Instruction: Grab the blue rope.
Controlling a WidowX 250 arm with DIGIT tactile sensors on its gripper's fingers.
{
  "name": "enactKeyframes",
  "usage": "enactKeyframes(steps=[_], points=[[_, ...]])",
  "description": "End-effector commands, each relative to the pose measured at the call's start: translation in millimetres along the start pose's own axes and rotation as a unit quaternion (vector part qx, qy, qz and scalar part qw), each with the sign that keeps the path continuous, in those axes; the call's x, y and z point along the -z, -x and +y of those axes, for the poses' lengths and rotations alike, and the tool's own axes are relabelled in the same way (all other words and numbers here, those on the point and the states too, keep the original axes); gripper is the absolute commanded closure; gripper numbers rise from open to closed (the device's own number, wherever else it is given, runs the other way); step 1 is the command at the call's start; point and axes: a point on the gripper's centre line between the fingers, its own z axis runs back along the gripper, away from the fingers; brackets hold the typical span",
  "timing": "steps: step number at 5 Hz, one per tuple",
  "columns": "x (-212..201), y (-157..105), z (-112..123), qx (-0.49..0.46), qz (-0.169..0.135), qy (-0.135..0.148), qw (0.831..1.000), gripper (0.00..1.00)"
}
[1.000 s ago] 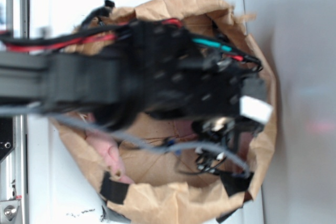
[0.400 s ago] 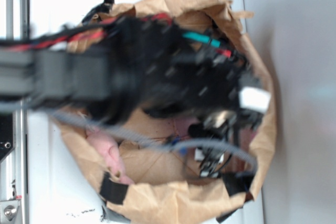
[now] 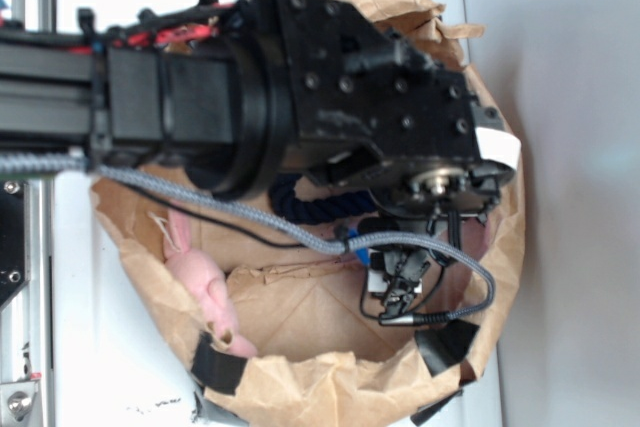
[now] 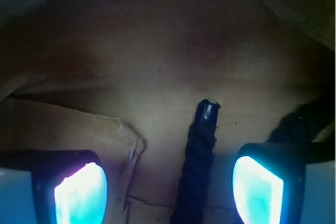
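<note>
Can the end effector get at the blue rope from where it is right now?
Probably yes. In the wrist view the blue rope runs between the open fingers of the end effector, with nothing between them but the brown paper bag.

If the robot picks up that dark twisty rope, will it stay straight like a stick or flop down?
Probably flop. The blue rope is twisted strands and already curves inside the paper bag, so its ends would likely droop. Its bumpy twist should help the open gripper hold it without slipping. It looks light.
</note>
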Motion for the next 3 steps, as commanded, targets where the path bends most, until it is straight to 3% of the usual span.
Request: enactKeyframes(steps=[1, 3], points=[[-28, 2, -5, 0.012, -0.042, 0.006, 0.999, 0.0], [-14, -11, -1, 0.013, -0.038, 0.009, 0.999, 0.0]])
